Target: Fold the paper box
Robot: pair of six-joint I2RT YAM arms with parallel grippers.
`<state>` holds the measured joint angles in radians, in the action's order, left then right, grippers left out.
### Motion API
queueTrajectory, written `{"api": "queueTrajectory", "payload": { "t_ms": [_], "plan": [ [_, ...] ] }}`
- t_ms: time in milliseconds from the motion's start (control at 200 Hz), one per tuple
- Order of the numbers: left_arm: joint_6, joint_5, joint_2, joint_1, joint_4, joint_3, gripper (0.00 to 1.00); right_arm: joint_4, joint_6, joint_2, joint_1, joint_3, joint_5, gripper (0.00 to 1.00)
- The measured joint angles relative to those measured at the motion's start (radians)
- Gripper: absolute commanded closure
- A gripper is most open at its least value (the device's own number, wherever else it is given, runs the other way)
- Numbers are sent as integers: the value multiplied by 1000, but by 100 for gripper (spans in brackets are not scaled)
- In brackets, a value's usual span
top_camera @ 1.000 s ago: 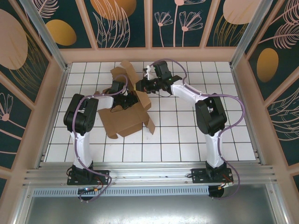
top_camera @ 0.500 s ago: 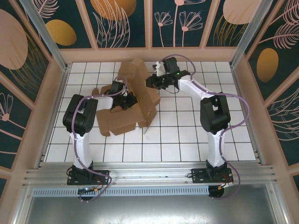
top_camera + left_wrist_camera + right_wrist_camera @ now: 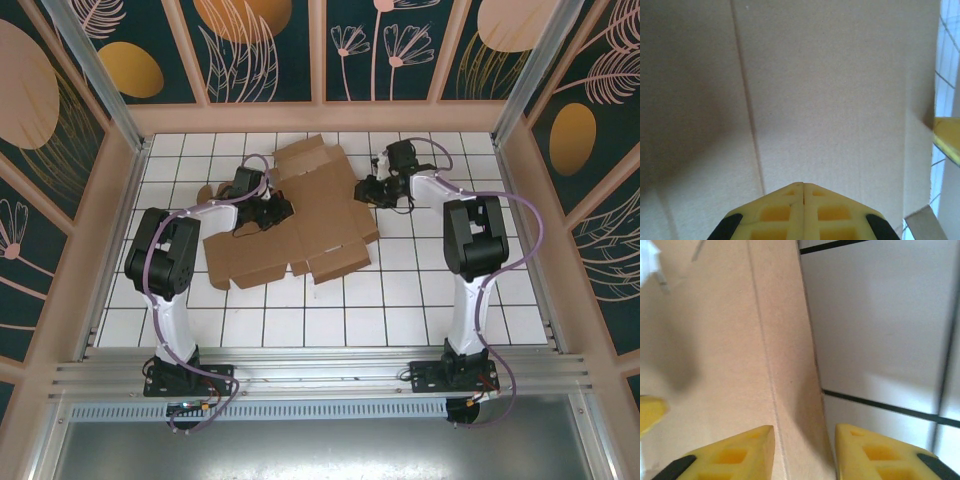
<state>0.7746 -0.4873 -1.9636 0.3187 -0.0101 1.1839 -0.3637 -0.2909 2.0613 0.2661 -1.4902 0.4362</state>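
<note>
On far middle of white tiled table (image 3: 430, 290): brown corrugated cardboard paper box (image 3: 322, 205), nearly flat. Likely light, stiff, bends at creases; take by flap edges. Left gripper (image 3: 803, 186) closed, empty, over panel. Right gripper (image 3: 804, 432) half open astride right edge, not pinching.

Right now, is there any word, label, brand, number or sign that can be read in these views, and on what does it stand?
None can be read.
The paper box is plain brown cardboard: no print, label or mark on the faces that show, from above or in the wrist views.
The wall panels carry only painted leaves, flowers and round shapes, no lettering.
The tiled table bears only dark grid lines.
</note>
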Motion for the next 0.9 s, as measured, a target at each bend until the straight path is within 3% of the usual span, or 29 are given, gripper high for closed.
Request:
{"api": "queueTrajectory", "payload": {
  "t_ms": [90,205,345,560,901],
  "plan": [
    [-27,35,0,0,41,31,97,13,-3,-58,4,46,-152,56],
    [-57,82,5,0,74,63,97,40,-3,-172,25,95,-283,61],
    [-99,158,7,0,133,99,99,93,-19,-229,92,98,-247,71],
    [-127,230,3,0,187,131,100,165,-93,-148,273,141,-137,86],
    [-47,101,13,-5,78,-84,100,160,-114,-7,250,164,-153,87]
  ]
}}
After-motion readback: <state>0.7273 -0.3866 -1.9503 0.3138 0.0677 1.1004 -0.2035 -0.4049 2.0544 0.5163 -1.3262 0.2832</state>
